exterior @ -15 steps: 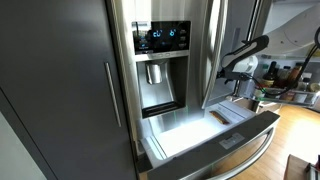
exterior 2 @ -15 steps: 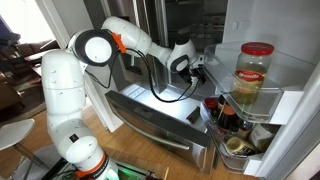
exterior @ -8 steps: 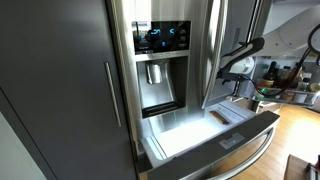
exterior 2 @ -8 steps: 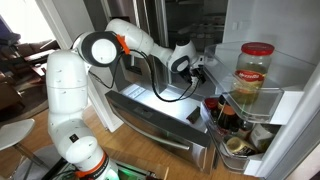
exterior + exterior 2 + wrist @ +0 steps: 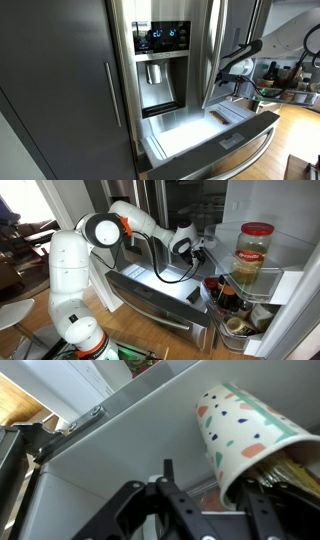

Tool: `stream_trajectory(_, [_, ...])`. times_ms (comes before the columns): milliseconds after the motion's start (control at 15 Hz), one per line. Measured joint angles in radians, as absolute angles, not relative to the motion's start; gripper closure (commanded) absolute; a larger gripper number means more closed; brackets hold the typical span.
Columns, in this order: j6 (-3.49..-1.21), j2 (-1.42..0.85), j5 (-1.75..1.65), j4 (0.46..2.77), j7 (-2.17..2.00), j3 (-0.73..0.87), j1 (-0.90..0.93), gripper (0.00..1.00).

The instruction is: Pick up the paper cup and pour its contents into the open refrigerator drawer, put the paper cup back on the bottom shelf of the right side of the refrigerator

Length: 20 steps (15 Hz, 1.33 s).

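The paper cup (image 5: 240, 425), white with coloured flecks, lies tilted in the wrist view with its mouth toward the camera; something yellowish and dark shows inside. My gripper (image 5: 213, 478) straddles its rim. The left finger (image 5: 166, 475) stands apart from the cup, and the right finger (image 5: 262, 500) sits close against it. In an exterior view the gripper (image 5: 198, 248) reaches into the right side of the refrigerator (image 5: 160, 40), and the cup cannot be made out there. Below, the refrigerator drawer (image 5: 240, 150) (image 5: 150, 298) is pulled out, its white interior lit.
The open right door holds a big red-lidded jar (image 5: 254, 255), dark bottles (image 5: 224, 295) and a tub (image 5: 240, 330) on its shelves. A grey shelf wall (image 5: 120, 430) runs behind the cup. Dark cabinet panels (image 5: 50, 90) flank the refrigerator.
The arm has shifted only slightly at the refrigerator's right side. The drawer and the door's contents have not moved.
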<state>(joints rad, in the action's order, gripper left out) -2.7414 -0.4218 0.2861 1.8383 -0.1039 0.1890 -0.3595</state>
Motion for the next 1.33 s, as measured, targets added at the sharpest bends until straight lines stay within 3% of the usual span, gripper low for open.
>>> stream_trajectory(200, [-2.741,-0.424,0.298,1.833,-0.1,0.178,-0.37,0.99])
stream_trajectory(800, [-2.713,-0.402,0.302,1.837,0.004,0.144,-0.378,0.99])
stream_trajectory(1333, [-2.449,-0.186,0.203,1.938,0.253,0.146,-0.369,0.99])
